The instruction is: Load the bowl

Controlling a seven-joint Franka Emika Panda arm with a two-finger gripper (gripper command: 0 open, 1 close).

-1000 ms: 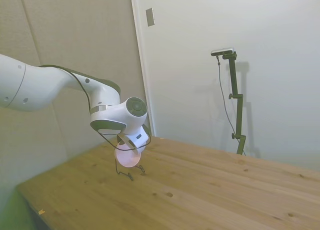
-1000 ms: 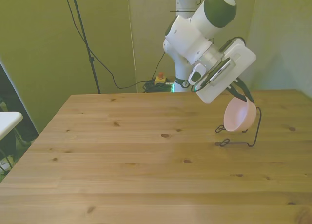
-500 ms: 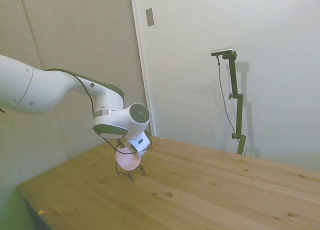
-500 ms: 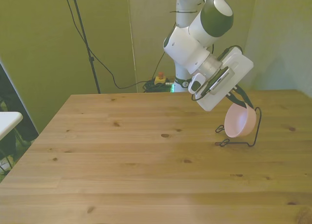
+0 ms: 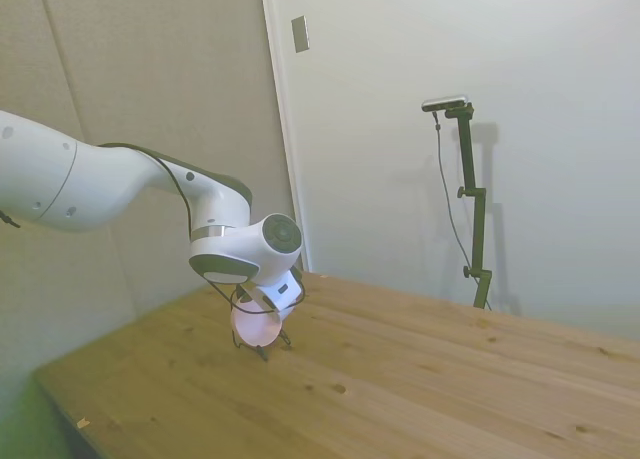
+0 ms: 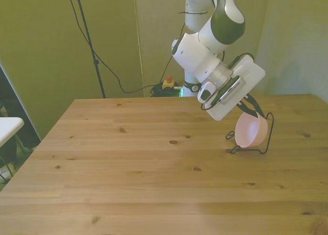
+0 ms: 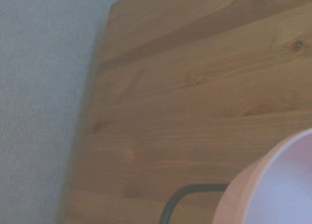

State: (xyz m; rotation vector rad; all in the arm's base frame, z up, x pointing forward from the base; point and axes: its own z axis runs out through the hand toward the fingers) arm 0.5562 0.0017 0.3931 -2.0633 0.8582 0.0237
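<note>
I count one pink bowl (image 6: 250, 131), one black wire rack (image 6: 266, 143), one wooden table (image 6: 128, 168) and one white arm (image 6: 205, 53) with one claw (image 6: 251, 108).

Pale plain walls (image 5: 420, 99) surround the knotty wooden table (image 6: 128, 184) in dim light.

White arm extended and bent downward at the elbow, wrist tilted at an angle, claw (image 6: 249, 106) lowered close above the surface (image 6: 154, 184), dark fingers closed on the bowl (image 6: 249, 130) rim
</note>
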